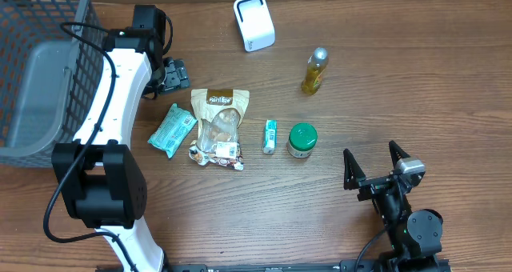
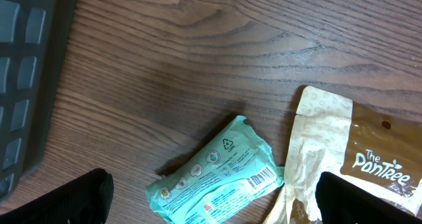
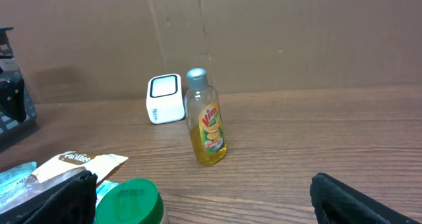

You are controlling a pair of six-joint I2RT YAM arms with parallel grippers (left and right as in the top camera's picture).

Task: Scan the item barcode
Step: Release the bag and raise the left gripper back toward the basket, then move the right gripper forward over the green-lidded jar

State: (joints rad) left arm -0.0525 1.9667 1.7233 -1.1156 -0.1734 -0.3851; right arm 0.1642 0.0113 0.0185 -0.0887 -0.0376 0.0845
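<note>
My left gripper (image 1: 177, 74) wide open, empty; teal packet (image 2: 214, 178) beside the brown pouch (image 1: 219, 116) looks light, soft, crinkly, so I would pinch the end opposite its barcode (image 2: 264, 178).

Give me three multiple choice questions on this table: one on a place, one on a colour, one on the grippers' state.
1. Seen from overhead, the white box-shaped scanner stands: A) inside the grey wire basket; B) between the grippers; C) left of the yellow soap bottle.
2. The lid on the round jar is: A) green; B) red; C) blue.
3. The grippers are: A) both shut; B) both open, empty; C) left shut on the teal packet.
C: the scanner is up-left of the bottle. A: it shows green. B: left gripper and right gripper have fingers spread, nothing gripped.
</note>
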